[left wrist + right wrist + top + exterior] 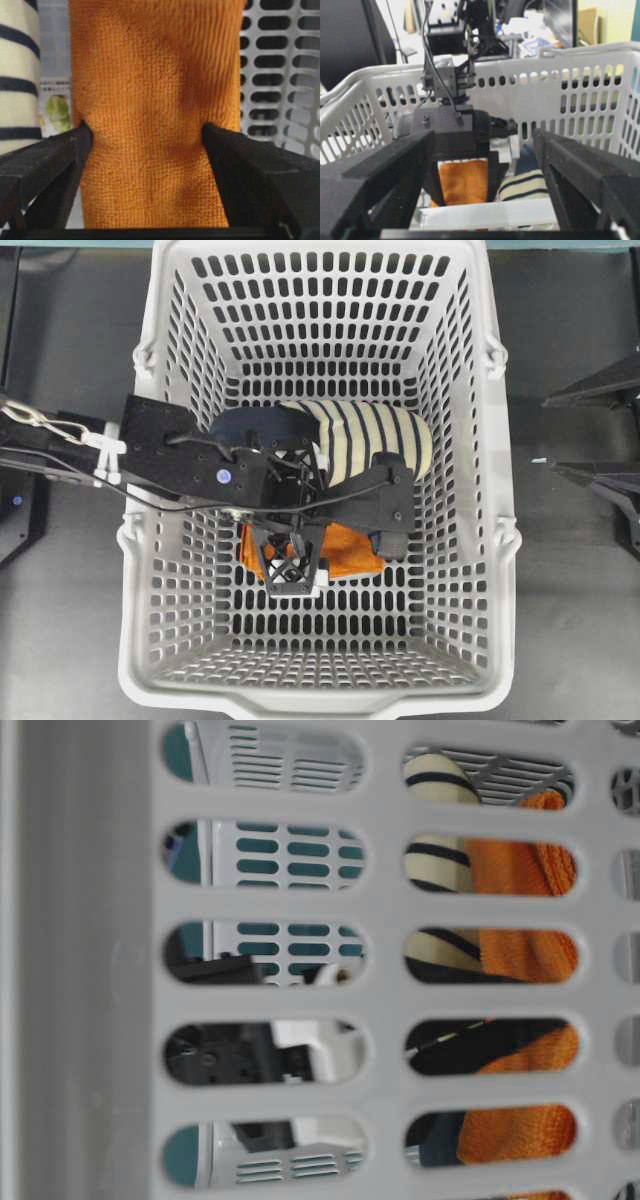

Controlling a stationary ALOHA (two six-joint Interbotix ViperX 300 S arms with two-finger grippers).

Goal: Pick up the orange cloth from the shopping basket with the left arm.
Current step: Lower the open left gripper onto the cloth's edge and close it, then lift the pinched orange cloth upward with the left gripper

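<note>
The orange cloth (350,545) lies low in the light grey shopping basket (490,540), in front of a navy and cream striped slipper (370,435). My left gripper (340,555) reaches down into the basket and is open around the cloth. In the left wrist view both black fingers (55,160) are at the sides of the cloth (150,125), which lies between them. The right wrist view shows the cloth (465,182) between the left arm's fingers. My right gripper (485,145) is open and empty outside the basket at the right (555,435).
The slipper (17,75) sits right beside the cloth. The slotted basket walls (280,75) close in on all sides, and the near wall (380,1000) fills the table-level view. A small printed label (55,107) shows between slipper and cloth.
</note>
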